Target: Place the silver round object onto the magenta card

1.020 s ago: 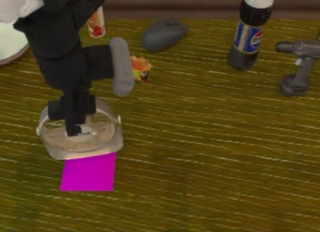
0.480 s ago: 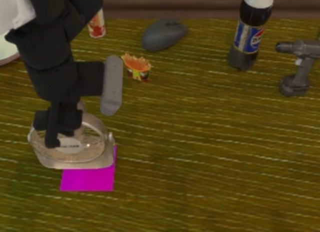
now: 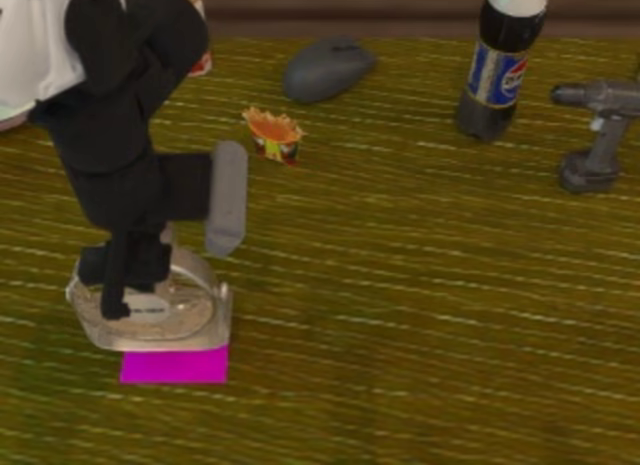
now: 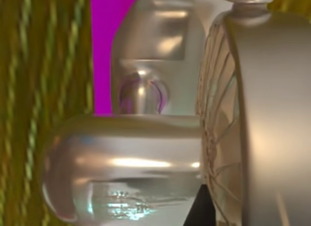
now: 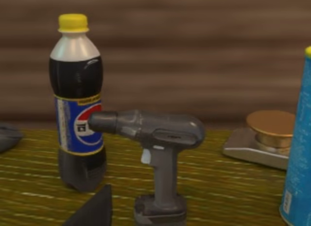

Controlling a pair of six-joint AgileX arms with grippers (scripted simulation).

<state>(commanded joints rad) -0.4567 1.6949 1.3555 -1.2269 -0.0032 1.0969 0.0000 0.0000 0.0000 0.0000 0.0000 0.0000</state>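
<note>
Silver round object: carried toward the table's near edge; it now overlaps the far part of the magenta card, where a second ago it covered less of the card.
Magenta card: visible area reduced to a narrow strip.
Left claw: moved with the disc toward the near-left corner.

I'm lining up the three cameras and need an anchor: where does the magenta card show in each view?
Top view: the magenta card lies near the table's left side, partly under the silver round object held by the left claw.
Left wrist view: a magenta strip behind the shiny metal.
Right wrist view: not in it.
Shared landmark: the silver round object, in the top and left wrist views.
</note>
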